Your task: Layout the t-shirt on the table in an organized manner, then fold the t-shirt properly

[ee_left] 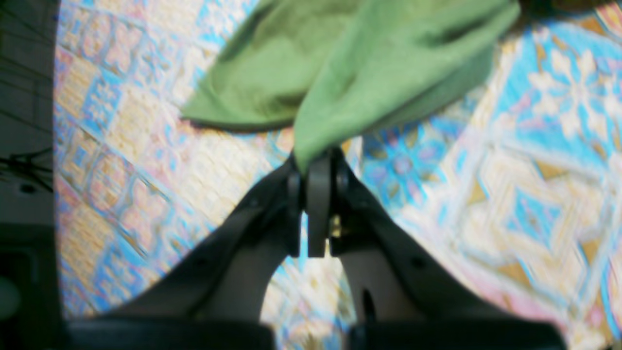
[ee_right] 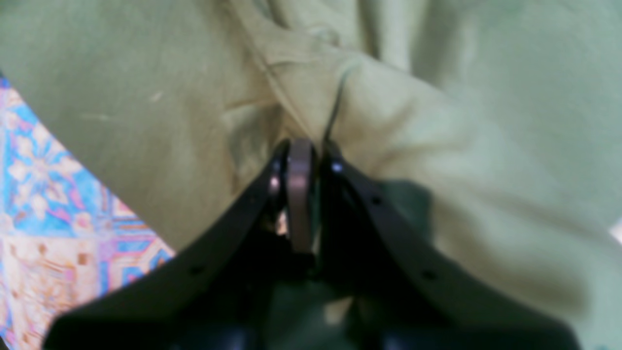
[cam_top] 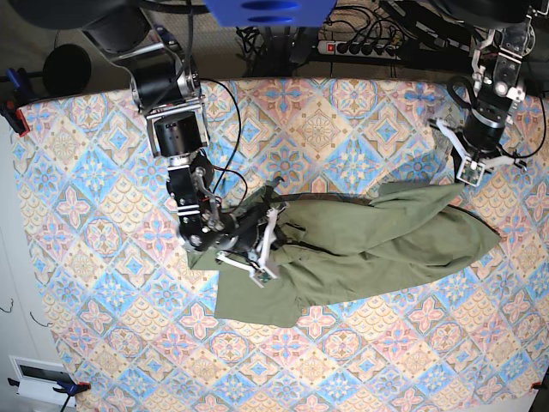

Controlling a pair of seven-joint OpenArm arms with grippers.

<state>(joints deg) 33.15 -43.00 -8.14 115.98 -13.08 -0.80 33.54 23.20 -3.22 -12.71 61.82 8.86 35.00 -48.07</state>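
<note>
The olive-green t-shirt (cam_top: 369, 249) lies crumpled and stretched sideways across the middle of the table (cam_top: 103, 172). My left gripper (cam_top: 464, 178) is at the shirt's far right end; in the left wrist view that gripper (ee_left: 318, 158) is shut on a pinched corner of the t-shirt (ee_left: 388, 73), lifted off the patterned table (ee_left: 534, 194). My right gripper (cam_top: 268, 245) rests on the shirt's left part. In the right wrist view the gripper (ee_right: 303, 146) has its jaws together on a bunched fold of the t-shirt (ee_right: 486, 146), with the table (ee_right: 48, 194) at lower left.
A power strip (cam_top: 360, 47) and cables lie beyond the table's back edge. A red clamp (cam_top: 13, 116) holds the cloth at the left edge. The right arm's body (cam_top: 176, 129) reaches in from the back left.
</note>
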